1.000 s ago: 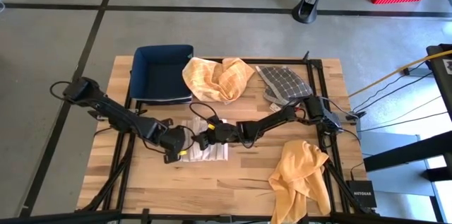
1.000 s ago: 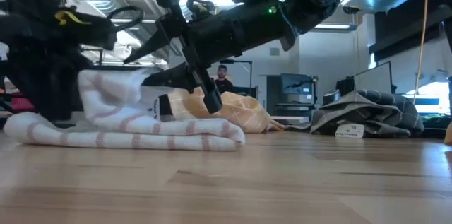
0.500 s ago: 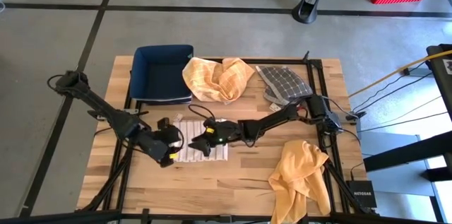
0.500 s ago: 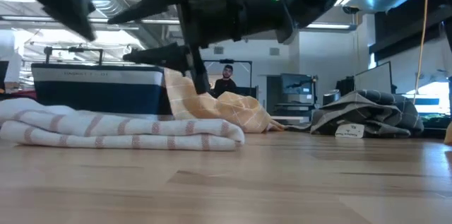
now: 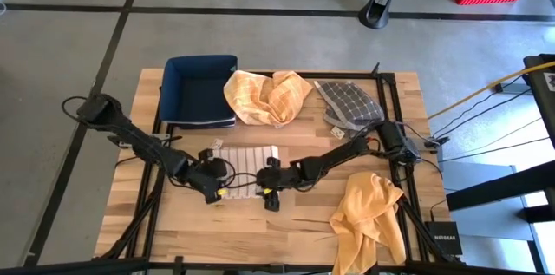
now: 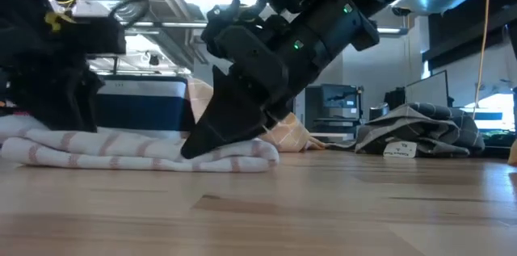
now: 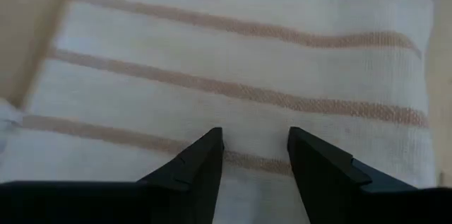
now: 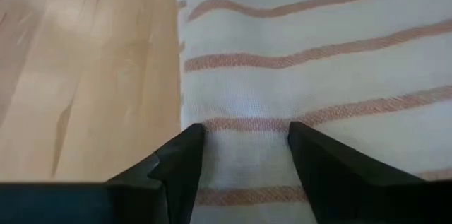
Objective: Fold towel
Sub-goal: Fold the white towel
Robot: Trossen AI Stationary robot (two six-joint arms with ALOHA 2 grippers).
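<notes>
High view: striped towel's (image 5: 245, 171) white tag (image 5: 217, 144) seems illegible.

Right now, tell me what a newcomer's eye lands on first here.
First the white striped towel folded at the table's middle, with the left gripper and right gripper pressed on its near edge, jaws open. Next, the yellow cloth hanging off the table's near right edge.

A white cotton towel with thin reddish stripes (image 5: 247, 169) is seen on the pale wooden counter (image 5: 295, 223), beside a navy bin (image 5: 198, 90).
</notes>
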